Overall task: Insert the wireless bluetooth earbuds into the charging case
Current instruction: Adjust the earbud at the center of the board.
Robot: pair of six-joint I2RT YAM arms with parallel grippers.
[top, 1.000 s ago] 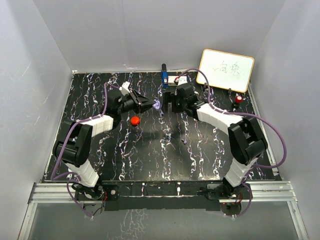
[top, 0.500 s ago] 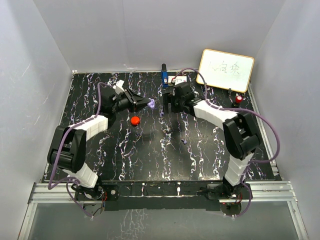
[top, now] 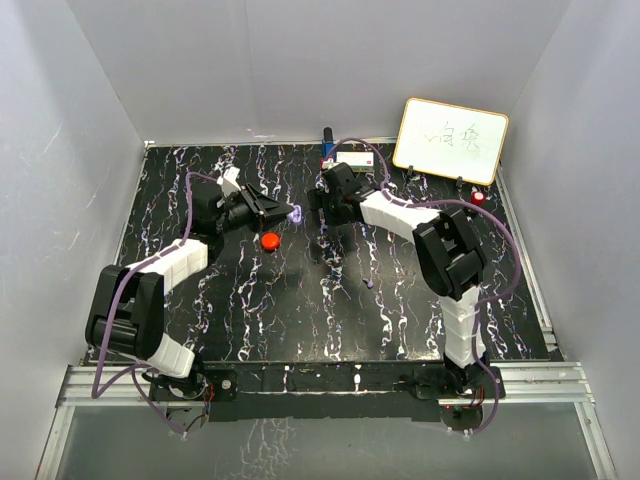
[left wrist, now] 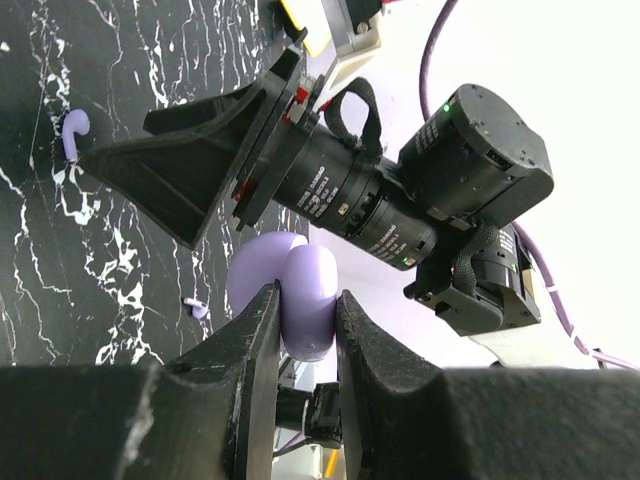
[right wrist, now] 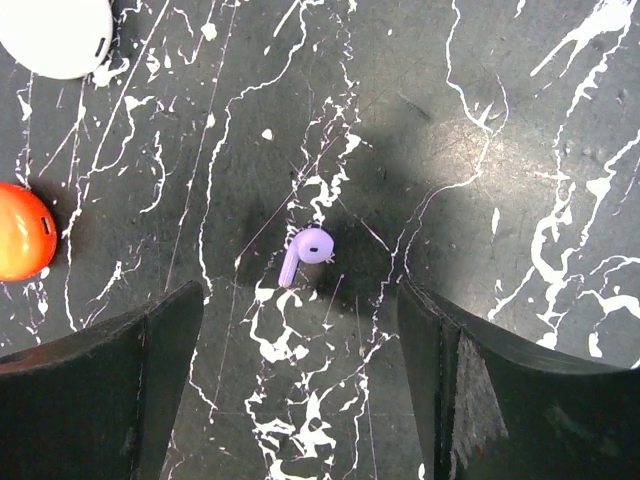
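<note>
My left gripper (top: 290, 211) (left wrist: 305, 320) is shut on the purple charging case (left wrist: 298, 295), held above the table at rear centre. My right gripper (top: 318, 208) (right wrist: 300, 315) faces it, open, pointing down at the table. A purple earbud (right wrist: 305, 250) lies on the black marble table between and just ahead of the right fingers (right wrist: 425, 330), untouched. The left wrist view shows a purple earbud (left wrist: 72, 135) by the right gripper's tip and a second small purple one (left wrist: 195, 308) farther off. The top view shows a small purple piece (top: 371, 284) at mid table.
A red puck (top: 270, 240) (right wrist: 20, 230) lies just left of the right gripper, and a white puck (right wrist: 55, 30) beyond it. A whiteboard (top: 450, 140) leans at the back right with a red-capped object (top: 478, 198) below it. A blue item (top: 327, 140) stands at the rear edge.
Both grippers have shifted left along the rear of the table. The left still holds the purple case. The right stays open over the earbud.
</note>
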